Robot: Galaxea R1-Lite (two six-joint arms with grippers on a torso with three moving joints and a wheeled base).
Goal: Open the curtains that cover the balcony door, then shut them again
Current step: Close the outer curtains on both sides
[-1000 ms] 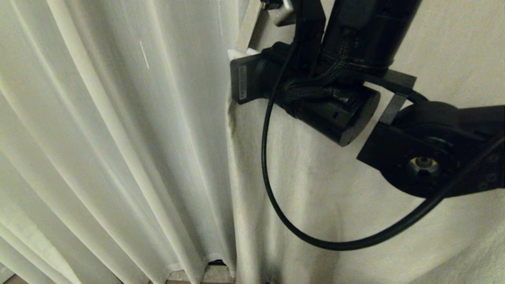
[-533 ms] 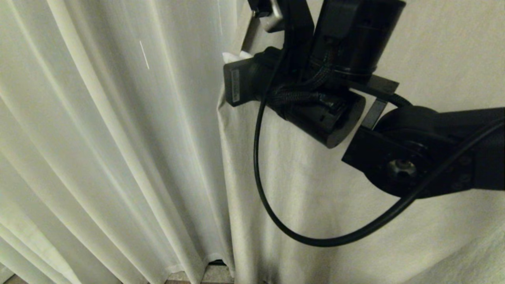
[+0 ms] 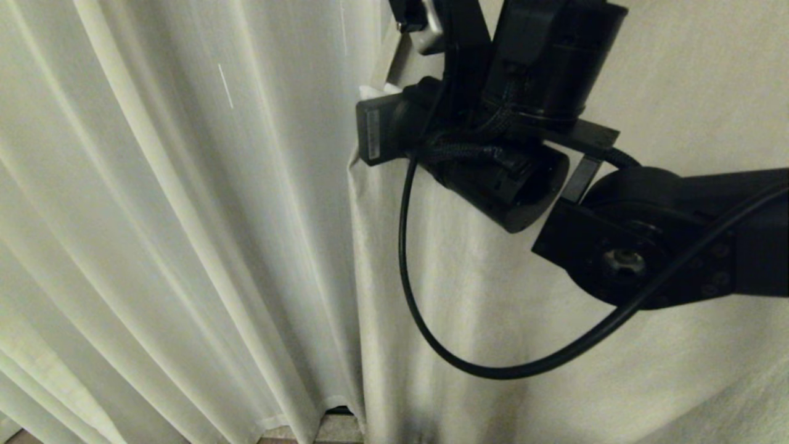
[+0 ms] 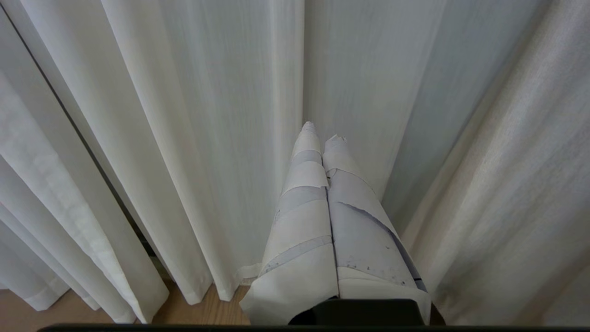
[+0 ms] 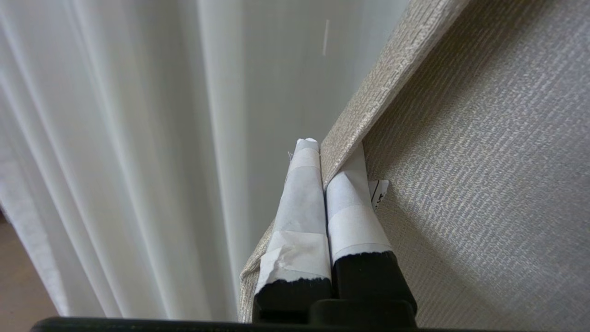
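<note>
The curtains point(image 3: 505, 320) fill the view, woven panel right, sheer layer point(image 3: 172, 216) left. Right gripper point(image 5: 322, 159) is clamped on the woven panel's edge (fingers taped white). Left gripper point(image 4: 322, 138) sits closed, holding nothing, near the sheer pleats.

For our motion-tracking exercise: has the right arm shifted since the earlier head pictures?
Yes. The right arm has shifted left, toward the fixed white fleck on the sheer curtain.

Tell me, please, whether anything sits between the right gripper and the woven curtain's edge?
Nothing visible does: the right gripper is already shut on the woven curtain's edge, one taped finger on each side, beside the sheer layer.
</note>
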